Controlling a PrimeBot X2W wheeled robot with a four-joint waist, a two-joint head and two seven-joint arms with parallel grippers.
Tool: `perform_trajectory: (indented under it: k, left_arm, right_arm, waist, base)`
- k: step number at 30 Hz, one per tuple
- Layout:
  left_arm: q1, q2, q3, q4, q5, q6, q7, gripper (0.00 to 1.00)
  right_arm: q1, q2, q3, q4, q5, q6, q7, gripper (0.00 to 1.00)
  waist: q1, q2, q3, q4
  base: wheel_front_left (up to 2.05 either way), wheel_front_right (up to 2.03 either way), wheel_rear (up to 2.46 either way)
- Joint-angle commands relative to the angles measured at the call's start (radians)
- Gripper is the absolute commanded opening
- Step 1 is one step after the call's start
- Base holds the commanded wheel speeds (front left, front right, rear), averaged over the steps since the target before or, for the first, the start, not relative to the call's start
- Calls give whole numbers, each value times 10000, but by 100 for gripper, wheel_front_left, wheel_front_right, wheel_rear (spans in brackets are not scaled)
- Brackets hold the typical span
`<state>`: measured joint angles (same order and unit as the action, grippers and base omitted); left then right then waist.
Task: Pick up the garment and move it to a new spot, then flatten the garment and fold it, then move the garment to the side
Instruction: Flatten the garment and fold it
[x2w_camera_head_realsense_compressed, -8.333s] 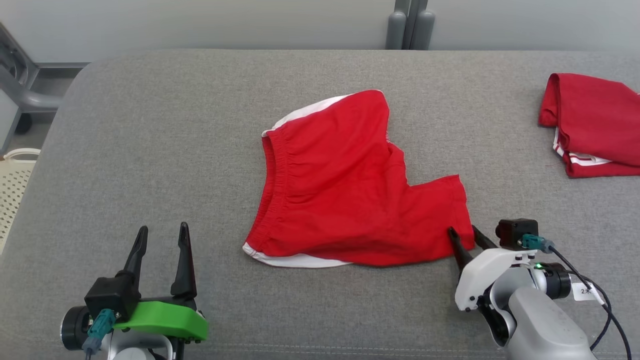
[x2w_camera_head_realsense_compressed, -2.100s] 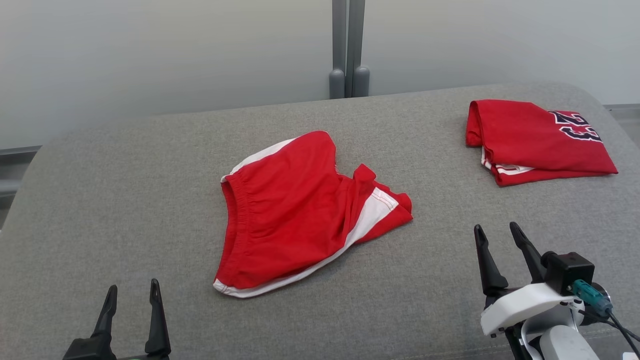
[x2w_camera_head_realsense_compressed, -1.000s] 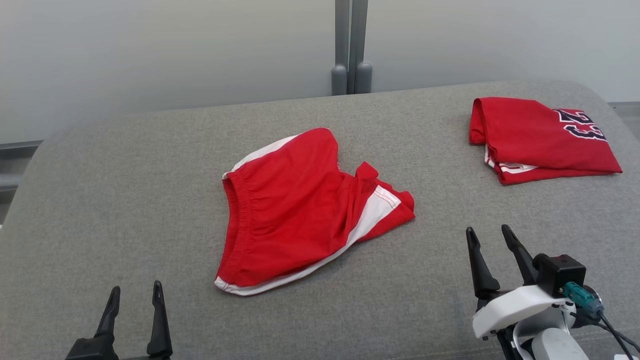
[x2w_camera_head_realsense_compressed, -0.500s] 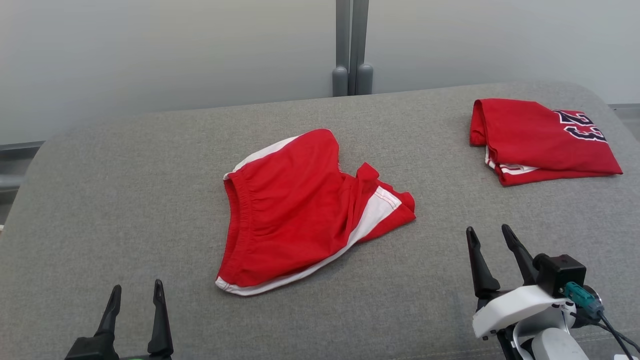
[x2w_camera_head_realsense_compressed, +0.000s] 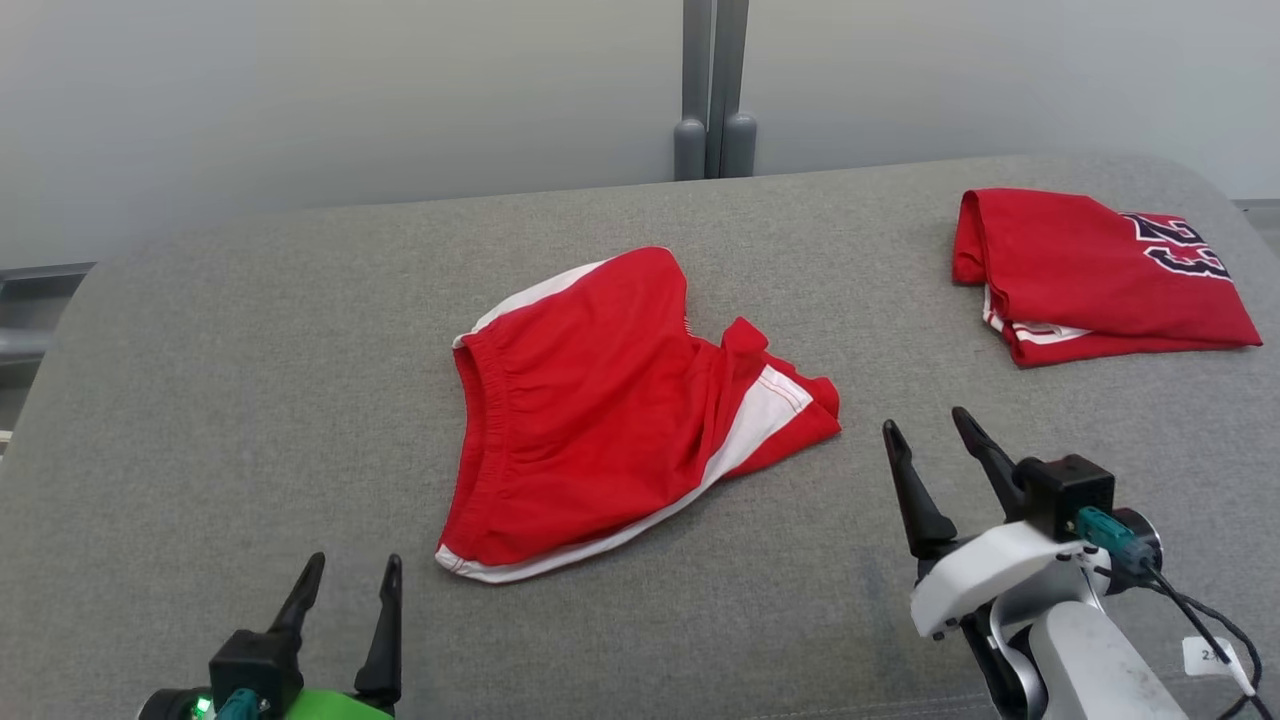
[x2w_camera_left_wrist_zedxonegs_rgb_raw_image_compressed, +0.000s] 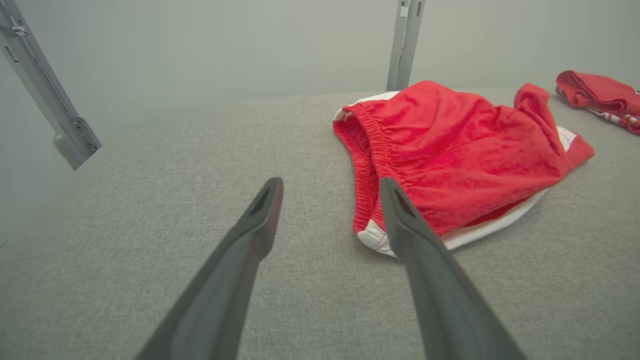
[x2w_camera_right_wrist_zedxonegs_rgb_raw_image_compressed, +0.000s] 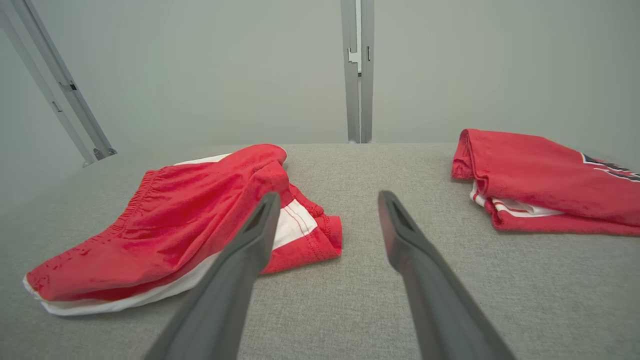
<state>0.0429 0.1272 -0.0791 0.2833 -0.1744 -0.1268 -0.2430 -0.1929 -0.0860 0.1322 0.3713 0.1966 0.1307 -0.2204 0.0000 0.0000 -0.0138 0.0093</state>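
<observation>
The red fabric shorts with white side panels (x2w_camera_head_realsense_compressed: 590, 400) lie mid-way across the grey cloth-covered surface (x2w_camera_head_realsense_compressed: 250, 350). The folded red jersey (x2w_camera_head_realsense_compressed: 1090, 275) lies well apart from them, at the far right. The left gripper (x2w_camera_head_realsense_compressed: 355, 562) is at the near left, just before the shorts' near corner. The right gripper (x2w_camera_head_realsense_compressed: 925, 420) is right of the shorts and nearer than the jersey. A grey upright post (x2w_camera_head_realsense_compressed: 714, 90) stands behind the surface.
</observation>
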Motion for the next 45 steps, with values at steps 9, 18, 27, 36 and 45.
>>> perform_trajectory:
  k: [9,18,27,36,45]
  left_arm:
    - [-1169,779,-1698,1198,-738,-37,69,100]
    - [-2423,1336,-3135,2404,-1449,-40,-63,100]
    - [-3572,1700,-4647,3290,-2102,-41,-144,100]
    - [-4431,1804,-5639,3802,-2671,-41,-216,100]
    - [-4882,1832,-6163,3826,-3020,-42,-222,0]
  right_arm:
    - [-1518,-389,786,1703,238,-2,299,100]
    - [-3218,-421,1700,3863,581,-2,221,100]
    - [-4743,-378,2831,5744,1094,-2,109,100]
    - [-5866,-276,3694,7069,1761,-2,46,100]
    - [-6367,-211,4336,7742,2387,-2,-65,0]
  waist:
    - [0,0,556,156]
    - [0,0,1212,346]
    - [0,0,1738,570]
    - [0,0,2114,710]
    - [0,0,2384,848]
  base:
    - [0,0,0]
    - [0,0,0]
    - [0,0,0]
    - [0,0,0]
    - [0,0,0]
